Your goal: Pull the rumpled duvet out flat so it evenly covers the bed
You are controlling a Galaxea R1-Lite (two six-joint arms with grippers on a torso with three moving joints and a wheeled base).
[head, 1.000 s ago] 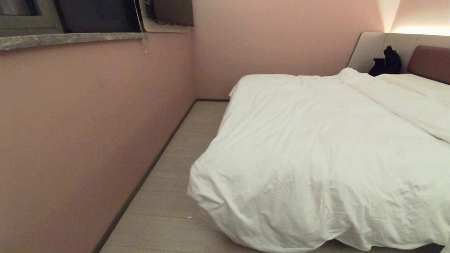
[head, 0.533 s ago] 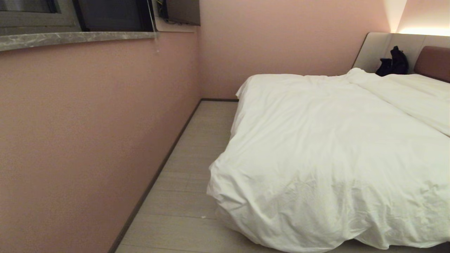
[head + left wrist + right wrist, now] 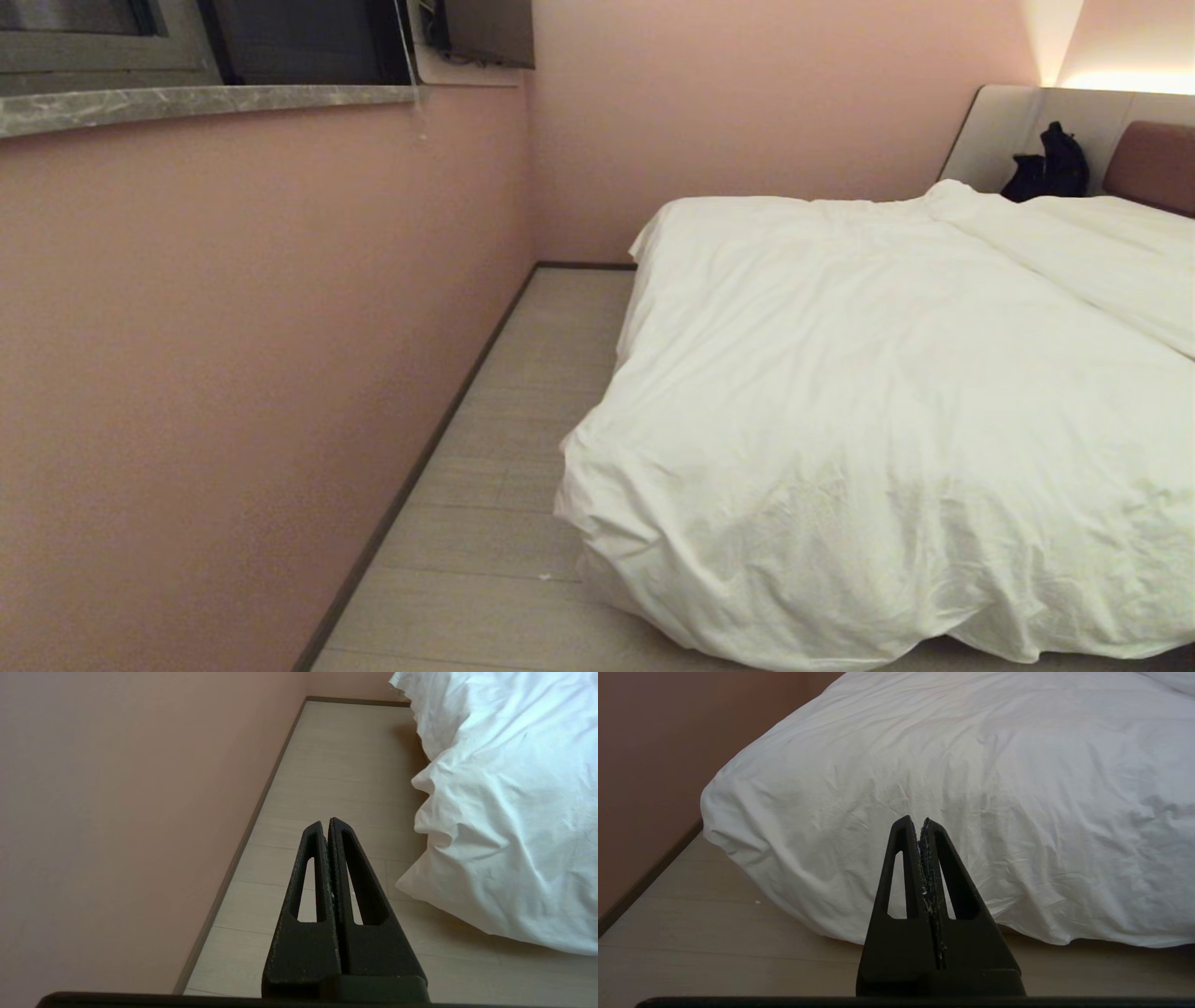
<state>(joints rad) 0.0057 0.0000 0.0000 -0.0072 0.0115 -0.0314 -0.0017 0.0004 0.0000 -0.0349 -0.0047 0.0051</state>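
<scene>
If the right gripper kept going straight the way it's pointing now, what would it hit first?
Most likely the duvet. The right gripper, shut and holding nothing, aims at the duvet's creased side hanging over the bed's near edge, above the floor. Nothing else shows in between, though the gap is hard to judge.

I saw a pink wall [image 3: 233, 355] running along the left, topped by a grey marble sill [image 3: 187, 101] under a dark window [image 3: 299, 37]. Pale plank flooring [image 3: 504, 467] met a dark skirting board [image 3: 439, 439]. Warm light [image 3: 1120, 79] glowed in the far right corner above two black bags [image 3: 1046, 166].
</scene>
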